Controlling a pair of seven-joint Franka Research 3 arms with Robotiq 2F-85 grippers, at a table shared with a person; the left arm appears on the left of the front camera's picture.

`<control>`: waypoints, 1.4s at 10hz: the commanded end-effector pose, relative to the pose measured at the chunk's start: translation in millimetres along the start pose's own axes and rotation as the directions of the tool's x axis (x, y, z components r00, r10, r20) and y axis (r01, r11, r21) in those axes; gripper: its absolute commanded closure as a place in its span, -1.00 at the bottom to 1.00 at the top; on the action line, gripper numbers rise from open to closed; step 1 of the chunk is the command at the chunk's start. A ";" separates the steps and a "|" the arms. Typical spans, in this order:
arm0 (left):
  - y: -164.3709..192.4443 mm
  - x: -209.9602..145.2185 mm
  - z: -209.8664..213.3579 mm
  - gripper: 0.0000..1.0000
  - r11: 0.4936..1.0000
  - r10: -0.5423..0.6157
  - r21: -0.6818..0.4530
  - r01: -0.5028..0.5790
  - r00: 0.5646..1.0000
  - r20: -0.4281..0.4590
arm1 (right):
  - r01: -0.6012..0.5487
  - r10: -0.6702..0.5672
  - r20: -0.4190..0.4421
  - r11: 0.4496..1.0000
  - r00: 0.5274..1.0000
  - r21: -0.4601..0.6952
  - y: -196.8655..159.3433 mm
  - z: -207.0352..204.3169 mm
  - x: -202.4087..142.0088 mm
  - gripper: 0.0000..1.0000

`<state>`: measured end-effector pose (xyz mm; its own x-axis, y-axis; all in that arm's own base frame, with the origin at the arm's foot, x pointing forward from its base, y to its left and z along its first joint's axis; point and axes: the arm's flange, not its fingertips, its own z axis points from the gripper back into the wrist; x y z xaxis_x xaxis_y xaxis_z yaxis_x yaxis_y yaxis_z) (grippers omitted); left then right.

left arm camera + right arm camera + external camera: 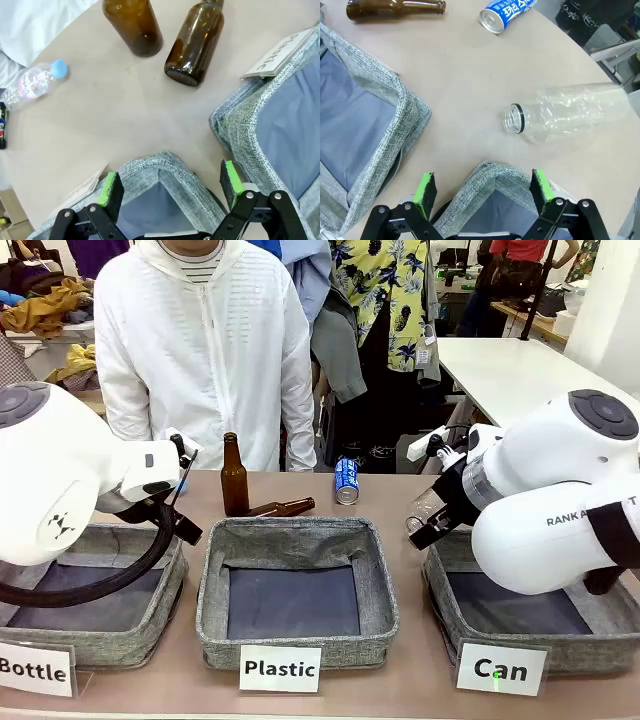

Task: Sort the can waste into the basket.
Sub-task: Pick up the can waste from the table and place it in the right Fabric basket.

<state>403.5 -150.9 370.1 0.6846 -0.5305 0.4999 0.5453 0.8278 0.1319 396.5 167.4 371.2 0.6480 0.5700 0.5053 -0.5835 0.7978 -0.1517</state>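
**Blue can lies out of reach as both arms hover open-jawed over baskets**

A dented blue drink can [346, 480] lies on its side at the far edge of the tan table [385, 502], just in front of a person in a white hooded jacket [205, 350] and beyond the middle "Plastic" basket [296, 540]. The grey "Can" basket [447, 602] sits at the robot's right, its white card [500, 670] propped in front.

The right arm bends low over that basket's far inner corner. The right gripper [483, 189] is spread wide and holds nothing. From its wrist, the can appears well beyond the fingers, past an uncapped clear plastic bottle [565, 116] lying on its side.

The left gripper [170, 184], likewise spread and empty, hangs over a corner of the "Bottle" basket [120, 640]. One brown glass bottle [234, 475] stands ahead of it and another [285, 507] lies beside that.
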 end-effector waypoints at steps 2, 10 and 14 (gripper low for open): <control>0.0 0.0 0.0 -1.00 1.000 0.000 0.000 0.000 1.000 0.000 | 0.000 0.000 0.000 1.000 1.000 0.000 0.0 0.0 0.0 -1.00; 0.0 0.0 0.0 -1.00 1.000 0.000 0.000 0.000 1.000 0.000 | 0.000 0.000 0.000 1.000 1.000 0.000 0.0 0.0 0.0 -1.00; 0.0 0.0 0.0 -1.00 1.000 0.000 0.000 0.000 1.000 0.000 | 0.000 0.000 0.000 1.000 1.000 0.000 0.0 0.0 0.0 -1.00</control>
<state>403.5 -150.9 370.1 0.6846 -0.5305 0.4999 0.5452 0.8278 0.1319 396.5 167.5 371.2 0.6477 0.5704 0.5051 -0.5838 0.7975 -0.1522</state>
